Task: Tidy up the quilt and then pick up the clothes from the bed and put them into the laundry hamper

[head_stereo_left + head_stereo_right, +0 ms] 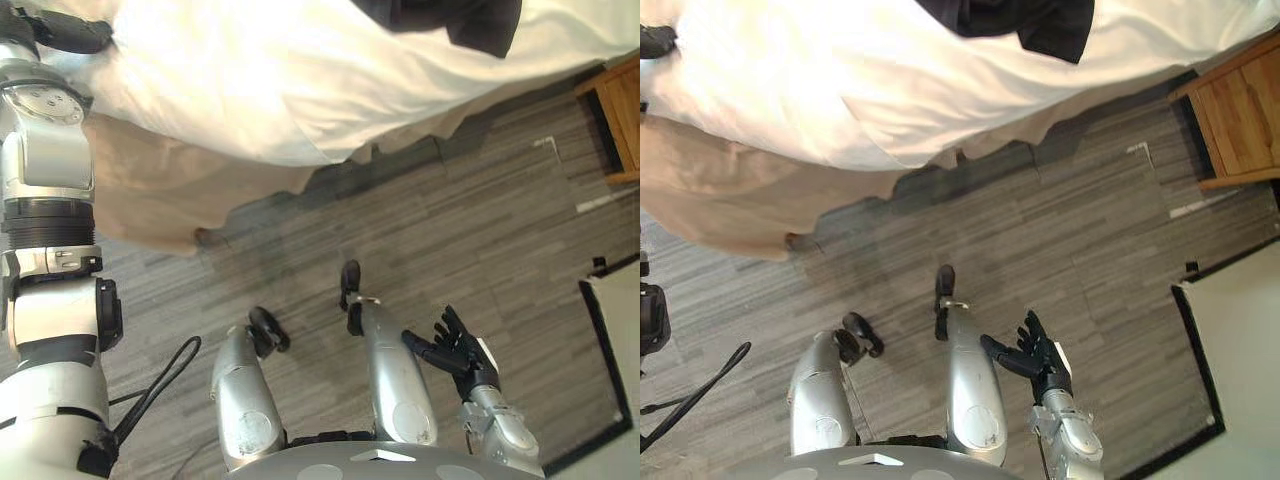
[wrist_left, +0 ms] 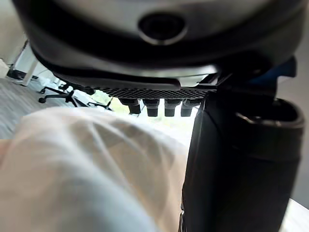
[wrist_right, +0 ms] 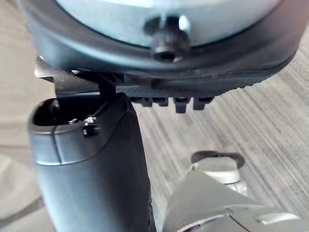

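Draping over beige bed skirt [image 1: 150, 190]: rumpled white quilt [image 1: 280, 90]; black clothes [image 1: 450, 20] atop.

Downward head stereo; close wrist views

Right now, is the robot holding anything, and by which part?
The right hand is open and empty. The left hand lies at the edge of the white quilt; whether it grips it cannot be told.
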Controlling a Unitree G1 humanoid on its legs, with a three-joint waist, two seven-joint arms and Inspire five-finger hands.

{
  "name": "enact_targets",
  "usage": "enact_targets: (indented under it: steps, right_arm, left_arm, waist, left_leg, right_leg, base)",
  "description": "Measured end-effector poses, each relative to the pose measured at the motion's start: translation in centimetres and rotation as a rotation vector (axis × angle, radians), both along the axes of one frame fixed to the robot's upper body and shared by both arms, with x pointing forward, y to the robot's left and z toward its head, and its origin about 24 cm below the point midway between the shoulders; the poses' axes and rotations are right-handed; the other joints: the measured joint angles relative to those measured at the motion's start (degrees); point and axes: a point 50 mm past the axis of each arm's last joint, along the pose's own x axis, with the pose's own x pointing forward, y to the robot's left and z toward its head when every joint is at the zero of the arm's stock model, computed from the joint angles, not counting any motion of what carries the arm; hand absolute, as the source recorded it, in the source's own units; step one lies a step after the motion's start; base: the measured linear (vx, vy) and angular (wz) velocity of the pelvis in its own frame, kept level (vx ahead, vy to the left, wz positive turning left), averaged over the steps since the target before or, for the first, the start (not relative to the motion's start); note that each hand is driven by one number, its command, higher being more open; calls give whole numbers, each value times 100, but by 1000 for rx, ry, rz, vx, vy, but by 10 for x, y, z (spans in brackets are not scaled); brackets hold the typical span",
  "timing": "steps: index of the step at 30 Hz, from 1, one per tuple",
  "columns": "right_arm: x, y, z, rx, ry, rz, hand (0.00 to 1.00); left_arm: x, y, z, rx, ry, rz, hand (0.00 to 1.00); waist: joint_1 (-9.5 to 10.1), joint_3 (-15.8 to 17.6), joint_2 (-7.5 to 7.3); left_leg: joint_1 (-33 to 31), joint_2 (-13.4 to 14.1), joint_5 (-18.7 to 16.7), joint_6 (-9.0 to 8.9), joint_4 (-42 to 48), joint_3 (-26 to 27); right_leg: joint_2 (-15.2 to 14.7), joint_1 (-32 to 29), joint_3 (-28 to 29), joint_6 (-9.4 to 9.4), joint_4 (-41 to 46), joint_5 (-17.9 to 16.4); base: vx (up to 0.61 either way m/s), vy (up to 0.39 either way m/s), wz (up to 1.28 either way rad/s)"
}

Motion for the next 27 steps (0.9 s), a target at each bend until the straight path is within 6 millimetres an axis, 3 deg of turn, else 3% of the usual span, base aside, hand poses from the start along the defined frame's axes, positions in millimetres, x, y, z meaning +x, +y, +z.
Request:
enact_targets:
  steps: [5, 14, 21, 22, 23, 25, 27]
  right_arm:
    - [14, 0, 9, 46, -82, -2, 100]
    - [39, 10, 22, 44, -107, -13, 100]
    - [36, 16, 12, 29, -8, -35, 100]
    - [33, 18, 8, 32, 21, -39, 100]
    - [32, 19, 5, 34, 41, -39, 100]
    - [18, 21, -8, 18, 140, -37, 100]
    - [7, 21, -18, 28, 213, -52, 100]
  left_arm:
    - [-1, -5, -1, 44, -79, 26, 0]
    - [3, -5, -37, 173, -18, 64, 0]
    - [-3, 2, -107, 147, 132, -79, 0]
    - [-9, 6, -126, 134, 185, -102, 100]
    - [-12, 9, -136, 116, 211, -117, 100]
    - [-28, 14, -180, 11, 297, -178, 100]
    - [-43, 16, -210, -114, 313, -211, 100]
  waist:
    - [-33, 100, 41]
    - [-39, 181, 183]
    - [-9, 131, 253]
    - [18, -20, 301]
    - [27, -103, 318]
    - [154, -477, 380]
    - [190, -789, 435]
  left_leg:
    - [-359, 65, -38, 45, 62, -90]
    - [-119, -61, 20, 69, -87, -77]
    - [1027, -460, 217, 38, -846, -62]
    - [1170, -503, 267, 18, -1017, -64]
    - [1255, -538, 304, 11, -1126, -68]
    - [1670, -665, 475, -75, -1617, -61]
    - [2005, -780, 633, -145, -2052, -97]
  right_leg:
    - [65, -304, -4, -23, -15, 121]
    - [2, -126, 52, -21, 7, 151]
    - [-190, 939, 28, 59, -281, 35]
    - [-192, 1137, -46, 64, -467, 39]
    - [-198, 1230, -84, 75, -559, 46]
    - [-194, 1663, -210, 86, -890, 52]
    - [-190, 2029, -372, 88, -1189, 53]
  base:
    - [-45, -31, -3]
    - [8, 1, 2]
    - [79, 31, 16]
    - [91, -10, 15]
    - [160, -19, 18]
    - [189, -22, 18]
    - [211, -30, 24]
